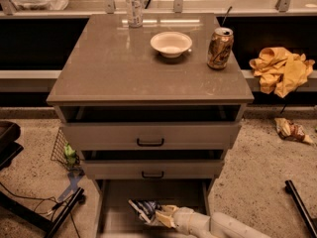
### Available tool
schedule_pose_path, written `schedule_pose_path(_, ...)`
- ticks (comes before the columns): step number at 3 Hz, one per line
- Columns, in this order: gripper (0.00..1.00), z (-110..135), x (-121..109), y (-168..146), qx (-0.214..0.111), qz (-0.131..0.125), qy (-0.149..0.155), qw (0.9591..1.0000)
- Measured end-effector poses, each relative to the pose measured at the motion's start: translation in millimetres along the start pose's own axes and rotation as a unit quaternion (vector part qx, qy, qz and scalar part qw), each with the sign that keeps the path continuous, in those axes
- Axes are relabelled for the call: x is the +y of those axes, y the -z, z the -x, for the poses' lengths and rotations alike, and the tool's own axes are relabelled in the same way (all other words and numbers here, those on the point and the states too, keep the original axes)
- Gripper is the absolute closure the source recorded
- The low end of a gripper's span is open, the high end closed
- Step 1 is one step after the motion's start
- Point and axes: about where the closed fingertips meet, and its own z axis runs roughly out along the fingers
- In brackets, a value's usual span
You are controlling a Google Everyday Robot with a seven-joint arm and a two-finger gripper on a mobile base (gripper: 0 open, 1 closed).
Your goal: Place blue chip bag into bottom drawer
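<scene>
Blue chip bag point(143, 209) lay low in the open bottom drawer point(117, 198), near the middle and a little toward the front. The gripper point(164, 216) was inside the drawer too, right at the bag's right edge and touching it. I could not tell if the gripper was squeezed onto the bag or open.

The bag looked very light. It was soft, thin foil, all crinkled, so it would bend and squash easily. Foil is a bit slippery, and the chips inside could break if squeezed hard. A good place to hold it would be a flat, sealed edge, like the right edge by the gripper, and not the puffy middle. A light pinch should be enough, I think.

No words could be read on the bag. It showed only dark blue with white patches. The brown and gold drink can point(220, 47) on the cabinet top point(109, 68) had a pattern, but its name could not be read. The clear bottle point(133, 5) had a pale label with no letters that could be made out. The white bowl point(171, 43) was plain. The tan wrapper point(291, 131) on the floor had no writing that could be read either.
</scene>
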Motion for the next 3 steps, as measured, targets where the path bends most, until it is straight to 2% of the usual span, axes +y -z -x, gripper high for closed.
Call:
schedule_pose_path(2, 0.17, 0.3, 2.2, -2.6, 0.0, 0.003, 0.0, 1.0)
schedule_pose_path(3, 0.0, 0.4, 3.4, -3.9, -0.001, 0.004, -0.001, 1.0)
